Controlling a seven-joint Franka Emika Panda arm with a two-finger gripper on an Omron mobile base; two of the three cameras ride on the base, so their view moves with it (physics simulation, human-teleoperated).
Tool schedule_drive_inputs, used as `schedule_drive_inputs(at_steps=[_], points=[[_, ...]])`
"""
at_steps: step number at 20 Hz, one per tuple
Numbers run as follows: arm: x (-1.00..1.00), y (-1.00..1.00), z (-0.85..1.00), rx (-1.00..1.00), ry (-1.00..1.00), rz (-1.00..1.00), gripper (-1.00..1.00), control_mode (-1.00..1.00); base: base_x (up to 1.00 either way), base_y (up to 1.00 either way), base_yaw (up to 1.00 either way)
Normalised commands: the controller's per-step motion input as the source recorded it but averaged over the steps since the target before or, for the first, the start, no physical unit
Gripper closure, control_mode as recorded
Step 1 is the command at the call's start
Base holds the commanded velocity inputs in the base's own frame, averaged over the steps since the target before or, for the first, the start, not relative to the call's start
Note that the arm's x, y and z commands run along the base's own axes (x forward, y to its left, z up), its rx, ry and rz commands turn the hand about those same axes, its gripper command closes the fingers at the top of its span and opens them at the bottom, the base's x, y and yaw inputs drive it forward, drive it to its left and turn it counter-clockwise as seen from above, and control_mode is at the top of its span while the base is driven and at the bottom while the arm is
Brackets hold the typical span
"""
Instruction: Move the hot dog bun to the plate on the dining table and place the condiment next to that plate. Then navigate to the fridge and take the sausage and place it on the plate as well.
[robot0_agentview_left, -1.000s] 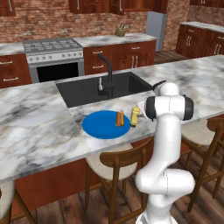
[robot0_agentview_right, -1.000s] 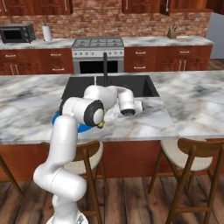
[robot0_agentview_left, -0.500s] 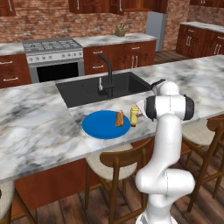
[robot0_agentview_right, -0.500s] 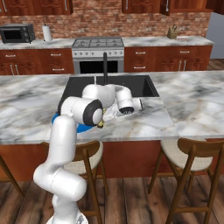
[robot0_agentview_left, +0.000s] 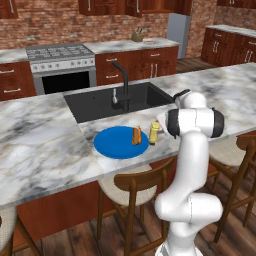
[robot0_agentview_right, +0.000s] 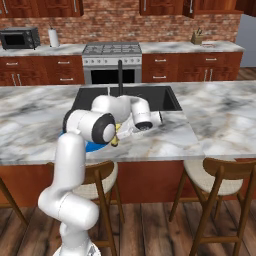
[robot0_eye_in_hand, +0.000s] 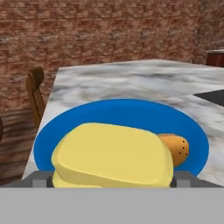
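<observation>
A blue plate (robot0_agentview_left: 117, 144) lies on the marble bench (robot0_agentview_left: 40, 145) in front of the black sink (robot0_agentview_left: 107, 102). A tan hot dog bun (robot0_agentview_left: 136, 135) rests on the plate's right part. The yellow condiment bottle (robot0_agentview_left: 154, 133) stands upright just beside the plate, between the robot's fingers (robot0_eye_in_hand: 37, 178), which are spread wide apart.

- dining table (robot0_agentview_left: 45, 145): marble top, spans mid-frame in left base view, black sink (robot0_agentview_left: 117, 100) set in it, centre
- blue plate (robot0_agentview_left: 112, 145) lies on it, centre, below sink
- condiment (robot0_agentview_left: 154, 132) stands upright on marble, just right of plate
</observation>
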Motion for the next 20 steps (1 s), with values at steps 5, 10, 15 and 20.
schedule_drive_inputs(at_steps=[5,10,15,20], points=[[0.0,0.01,0.31,-0.03,-0.09,0.0,-1.0,-1.0,0.0,0.0,0.0],[-0.09,0.12,0.61,-0.04,-0.16,0.0,-1.0,-1.0,0.0,0.0,0.0],[-0.44,0.45,0.61,-0.07,-0.18,0.0,-1.0,-1.0,0.0,0.0,0.0],[-0.84,0.9,0.57,-0.16,-0.25,0.0,-1.0,-1.0,0.0,0.0,0.0]])
